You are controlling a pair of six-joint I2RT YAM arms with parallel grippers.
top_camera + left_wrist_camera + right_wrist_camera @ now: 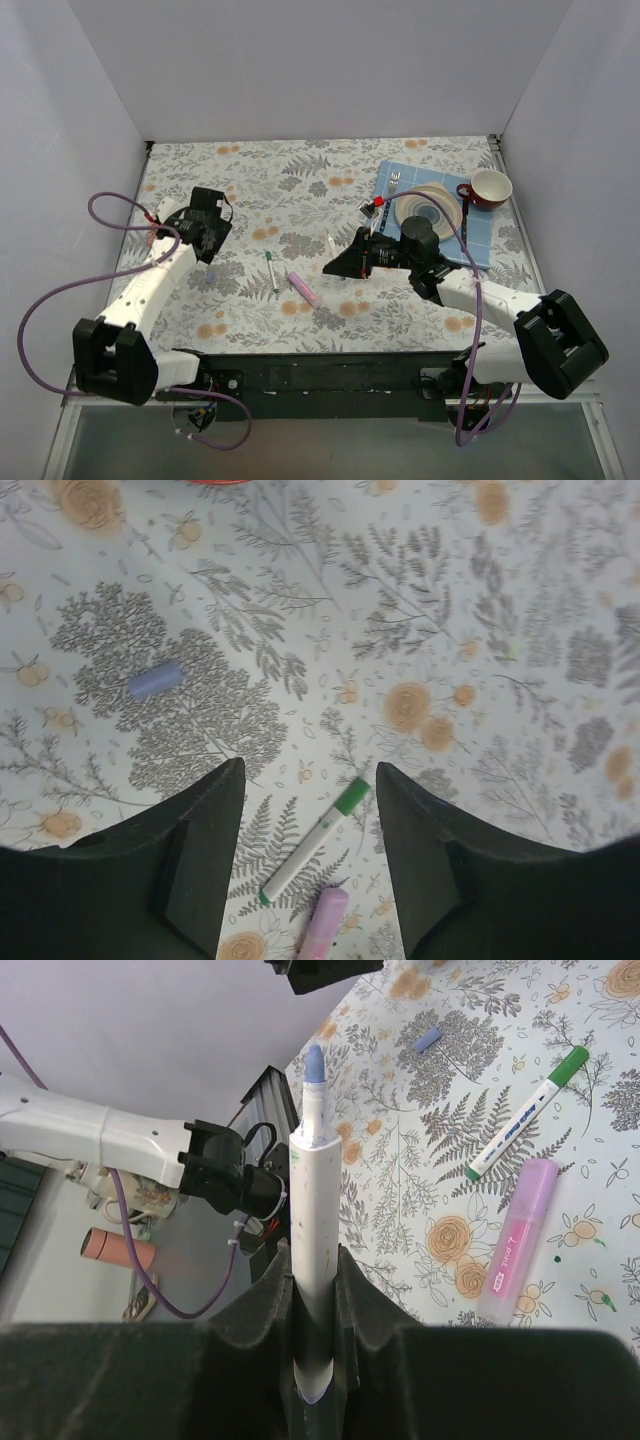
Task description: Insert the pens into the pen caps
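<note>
- My right end effector clamped the white pen, tip bare.
- My left end effector was part-open, empty; lilac cap lay ahead-left of it on the desk.
- Green pen under it looked capped.

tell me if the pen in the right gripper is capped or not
Uncapped. The white pen clamped in the right gripper shows a bare blue tip, and a small blue cap lies loose on the table.

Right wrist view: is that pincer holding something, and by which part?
Yes. The right pincer clamps a white pen with a bare blue tip around the rear of its barrel, tip pointing away. The left pincer, open, holds nothing.
</note>
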